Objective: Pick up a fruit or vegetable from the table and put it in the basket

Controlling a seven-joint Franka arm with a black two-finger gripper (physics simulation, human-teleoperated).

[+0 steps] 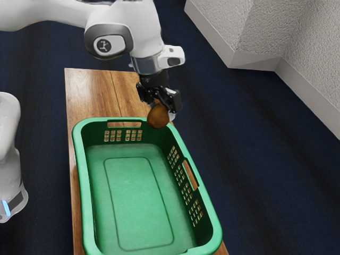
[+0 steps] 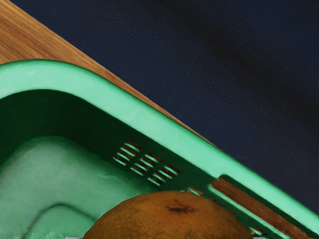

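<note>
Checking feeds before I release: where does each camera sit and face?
Exterior view: beside the arm and above, looking down at the basket and table; arm, gripper and white base show.
Wrist view: at the gripper, looking down past the held brown fruit into the basket; grey slivers at the lower edge may be fingertips.
Both share fruit, basket, table and dark floor.
</note>
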